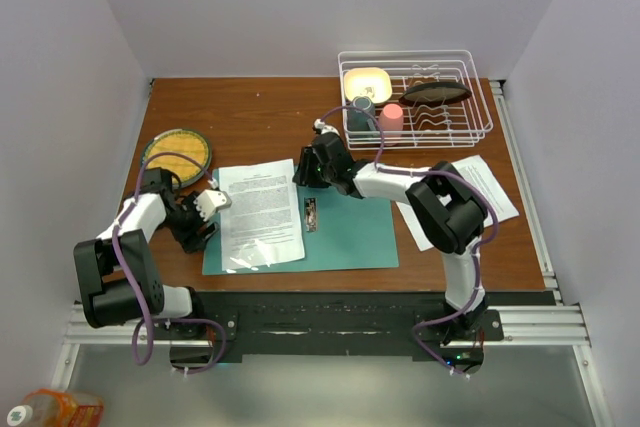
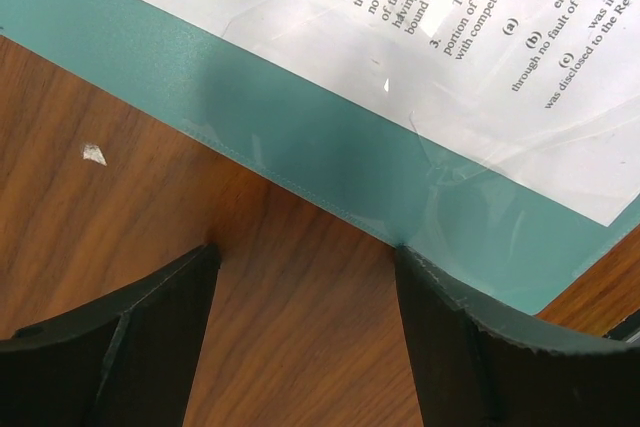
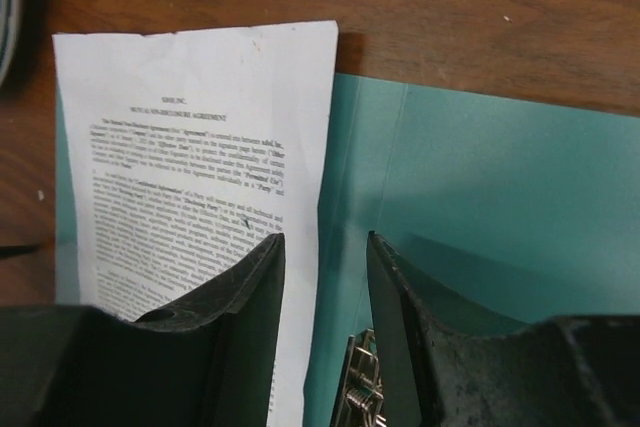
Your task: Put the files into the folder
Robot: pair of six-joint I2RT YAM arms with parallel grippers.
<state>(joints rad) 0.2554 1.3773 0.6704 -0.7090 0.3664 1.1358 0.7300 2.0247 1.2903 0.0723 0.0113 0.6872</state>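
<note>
1. Left gripper (image 1: 207, 205), centre left, is hovering empty with jaws apart; its wrist view is showing the folder (image 2: 300, 147) edge nearby.
2. Files (image 1: 260, 212) are lying on the folder's left leaf.
3. Right gripper (image 1: 308, 169) is hanging over the files' right edge, jaws narrowly apart.

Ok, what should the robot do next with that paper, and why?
Probably slide the sheet back toward the arms with the right claw. It lies on the left leaf of the open folder, but its far end sticks out over the table, so closing now would leave it poking out. The left claw hangs open at the folder's left edge.
</note>
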